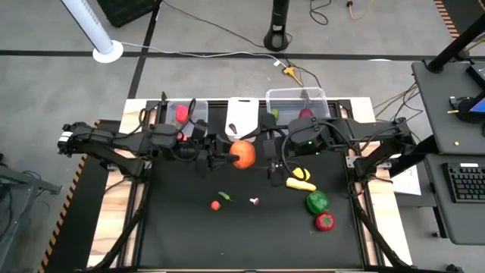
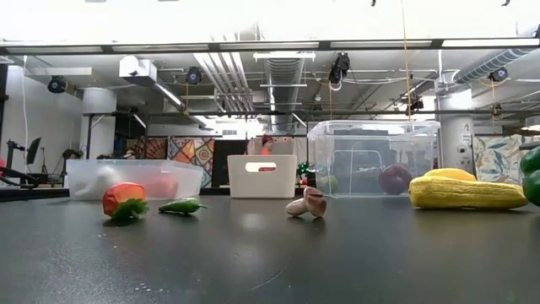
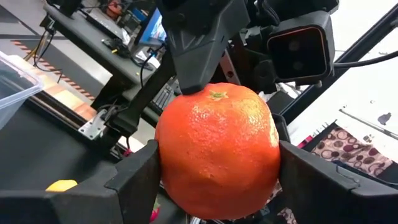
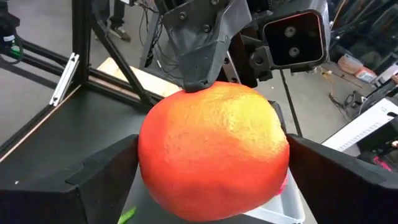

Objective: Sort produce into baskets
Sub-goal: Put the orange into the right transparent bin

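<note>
- High view: an orange point(image 1: 243, 154) is held above the desk point(image 1: 189, 235) between the left gripper point(image 1: 227, 158) and right gripper point(image 1: 261, 152). The clear tubs point(image 1: 295, 102) hold a few pieces; about six lie unsorted.
- Low view: yellow squash point(image 2: 467, 191), chili point(image 2: 180, 205), mushroom point(image 2: 307, 203) remain on the desk.
- Left wrist view: its fingers point(image 3: 134, 180) are closed against the orange.
- Right wrist view: its fingers point(image 4: 102, 177) are likewise seen flanking the orange, over the white tub point(image 4: 283, 202).

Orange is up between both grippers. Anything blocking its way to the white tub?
Nothing visible. The orange is held off the table between the left gripper and right gripper, right beside the white tub, whose open top looks unobstructed. The remaining produce lies nearer the table's front.
</note>
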Motion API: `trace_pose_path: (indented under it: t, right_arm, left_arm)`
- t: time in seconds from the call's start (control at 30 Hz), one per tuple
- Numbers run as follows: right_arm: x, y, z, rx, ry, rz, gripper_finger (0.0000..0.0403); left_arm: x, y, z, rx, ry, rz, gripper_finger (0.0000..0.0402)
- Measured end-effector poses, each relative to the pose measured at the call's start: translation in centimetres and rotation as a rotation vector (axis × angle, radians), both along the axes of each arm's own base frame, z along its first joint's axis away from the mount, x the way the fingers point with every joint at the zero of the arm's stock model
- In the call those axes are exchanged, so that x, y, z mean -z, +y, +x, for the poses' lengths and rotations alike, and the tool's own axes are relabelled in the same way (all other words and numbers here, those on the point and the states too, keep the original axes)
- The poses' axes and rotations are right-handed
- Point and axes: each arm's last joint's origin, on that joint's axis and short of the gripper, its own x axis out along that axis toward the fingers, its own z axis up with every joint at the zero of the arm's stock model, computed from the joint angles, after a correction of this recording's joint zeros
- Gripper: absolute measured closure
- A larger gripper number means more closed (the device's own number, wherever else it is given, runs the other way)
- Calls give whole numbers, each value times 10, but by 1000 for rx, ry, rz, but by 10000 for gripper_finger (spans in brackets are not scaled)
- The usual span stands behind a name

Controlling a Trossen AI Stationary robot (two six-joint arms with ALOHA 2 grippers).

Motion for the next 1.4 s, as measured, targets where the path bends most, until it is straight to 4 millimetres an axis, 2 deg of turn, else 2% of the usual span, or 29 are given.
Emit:
trace_pose_path:
  t: [0.33,0.53,0.73,0.87,1.0,1.2,1.3,1.4]
  right_arm:
    - [0,-1,0,-3,3,12,85]
    - [-4,-8,-7,26,8,54,84]
    - [-18,-31,-19,93,46,149,84]
    - [-14,-72,-27,297,136,298,83]
    - [8,-134,-45,649,289,514,83]
    - [75,-227,-77,1141,573,736,80]
    - [113,-263,-90,1232,671,834,78]
    - [143,-285,-97,1245,716,941,77]
  left_arm:
    - [0,0,0,0,3,-3,104]
    - [-2,2,-11,-8,39,49,97]
    - [-6,5,-29,-11,84,110,96]
    - [-2,8,-44,-28,191,96,96]
    - [13,14,-58,-162,386,3,96]
    - [31,18,-68,-287,570,-82,96]
    - [34,18,-66,-294,587,-87,96]
    - [35,17,-64,-296,594,-85,96]
